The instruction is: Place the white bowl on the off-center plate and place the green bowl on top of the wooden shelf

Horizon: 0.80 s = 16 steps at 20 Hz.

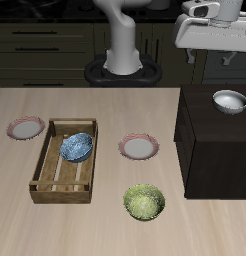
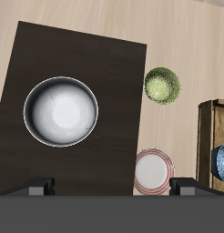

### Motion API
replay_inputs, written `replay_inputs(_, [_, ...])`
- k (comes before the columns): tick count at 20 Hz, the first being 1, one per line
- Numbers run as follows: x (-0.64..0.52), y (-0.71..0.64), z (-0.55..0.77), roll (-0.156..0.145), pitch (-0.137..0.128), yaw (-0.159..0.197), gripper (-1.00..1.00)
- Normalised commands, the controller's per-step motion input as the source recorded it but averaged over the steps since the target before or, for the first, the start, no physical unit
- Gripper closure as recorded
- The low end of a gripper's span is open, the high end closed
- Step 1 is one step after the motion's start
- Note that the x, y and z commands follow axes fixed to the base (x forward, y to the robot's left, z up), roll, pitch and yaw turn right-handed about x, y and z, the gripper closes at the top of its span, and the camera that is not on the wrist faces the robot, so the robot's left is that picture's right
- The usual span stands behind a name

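The white bowl (image 1: 230,100) stands upright on the flat top of the dark wooden shelf (image 1: 210,150); in the wrist view the white bowl (image 2: 61,111) sits on the shelf top (image 2: 109,64). The green bowl (image 1: 145,202) stands on the table near the front edge, beside the shelf; it also shows in the wrist view (image 2: 162,86). My gripper (image 1: 213,40) hangs high above the shelf, over the white bowl, open and empty; its fingertips (image 2: 43,187) stand wide apart. The off-center plate (image 1: 26,127) lies beyond the crate, away from the shelf.
A second, alike plate (image 1: 139,148) lies near the table's middle, also in the wrist view (image 2: 155,171). A light-wood slatted crate (image 1: 47,178) holds a blue-patterned bowl (image 1: 78,147). The robot's base (image 1: 123,60) stands at the table's back.
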Motion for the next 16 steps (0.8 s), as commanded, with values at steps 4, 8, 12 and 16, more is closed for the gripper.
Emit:
replay_inputs(4, [0.11, 0.16, -0.02, 0.018, 0.005, -0.005, -1.0])
replay_inputs(8, [0.16, 0.03, 0.03, -0.01, -0.01, -0.024, -1.0])
replay_inputs(12, [0.22, -0.02, 0.06, -0.02, -0.009, -0.019, -1.0])
replay_inputs(16, [0.17, -0.02, 0.02, -0.018, 0.006, -0.022, -1.0])
